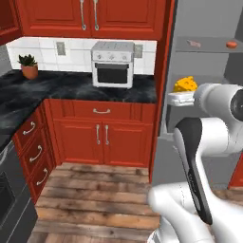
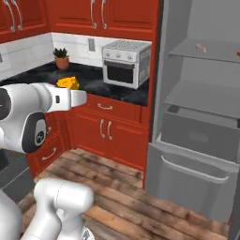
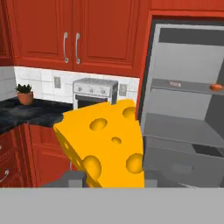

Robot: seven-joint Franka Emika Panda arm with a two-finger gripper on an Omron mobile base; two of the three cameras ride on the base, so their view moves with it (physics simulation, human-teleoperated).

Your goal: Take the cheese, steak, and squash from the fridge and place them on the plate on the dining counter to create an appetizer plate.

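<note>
My gripper is shut on the cheese, a yellow-orange wedge with holes that stands up between the fingers. The base views show the cheese held in the air above the white hand, left of the open fridge. On the fridge's upper shelf lies the steak, small and pinkish. A small orange-red item sits at the right of that shelf; I cannot tell whether it is the squash. The plate and the dining counter are out of view.
A white toaster oven and a potted plant stand on the black worktop over red cabinets. The fridge's grey drawer juts out low. Wooden floor lies in front.
</note>
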